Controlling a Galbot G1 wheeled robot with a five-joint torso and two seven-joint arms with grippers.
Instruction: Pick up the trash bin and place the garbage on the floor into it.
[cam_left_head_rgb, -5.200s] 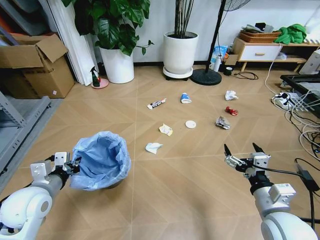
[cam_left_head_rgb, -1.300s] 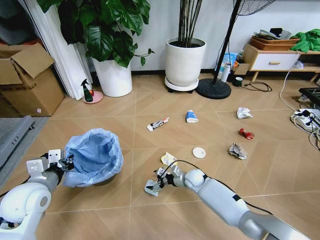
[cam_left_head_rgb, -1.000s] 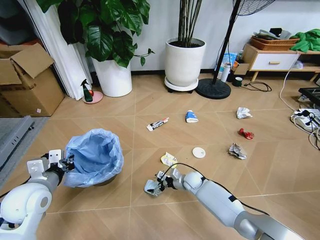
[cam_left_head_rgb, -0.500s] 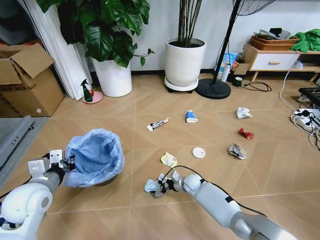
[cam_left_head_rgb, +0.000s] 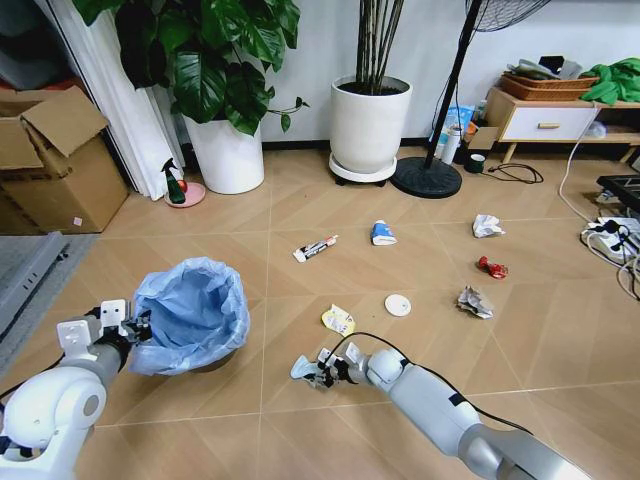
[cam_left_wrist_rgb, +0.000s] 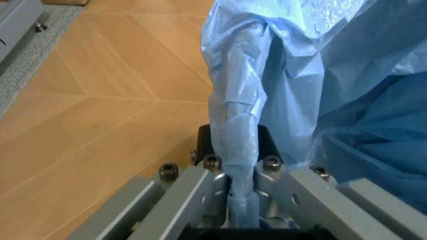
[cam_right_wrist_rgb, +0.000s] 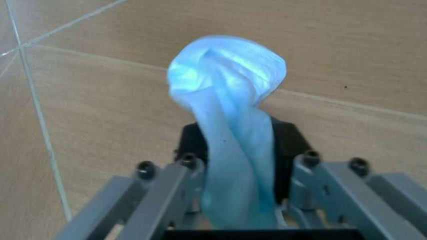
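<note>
The trash bin (cam_left_head_rgb: 192, 316), black with a crinkled light blue bag over its rim, stands at the left on the wooden floor. My left gripper (cam_left_head_rgb: 135, 326) is shut on its near rim, and the left wrist view has the blue bag (cam_left_wrist_rgb: 313, 75) pinched between the fingers (cam_left_wrist_rgb: 200, 182). My right gripper (cam_left_head_rgb: 320, 372) reaches low over the floor to the right of the bin and is closing on a crumpled white paper wad (cam_left_head_rgb: 303, 368); in the right wrist view the wad (cam_right_wrist_rgb: 227, 75) sticks out beyond the fingers. More garbage lies farther out.
On the floor lie a yellow-white wrapper (cam_left_head_rgb: 338, 320), white lid (cam_left_head_rgb: 398, 305), tube (cam_left_head_rgb: 315, 248), blue-white wrapper (cam_left_head_rgb: 383, 233), paper wad (cam_left_head_rgb: 488, 226), red packet (cam_left_head_rgb: 491, 267) and silver packet (cam_left_head_rgb: 474, 301). White plant pots (cam_left_head_rgb: 369, 125), a fan base (cam_left_head_rgb: 426, 177), a cardboard box (cam_left_head_rgb: 55, 160) and cables (cam_left_head_rgb: 615, 240) ring the area.
The view has shifted forward since the earliest frame. My right arm reached down to the paper wad near the bin and its gripper is now closing on it. The left gripper has kept its hold on the bin.
</note>
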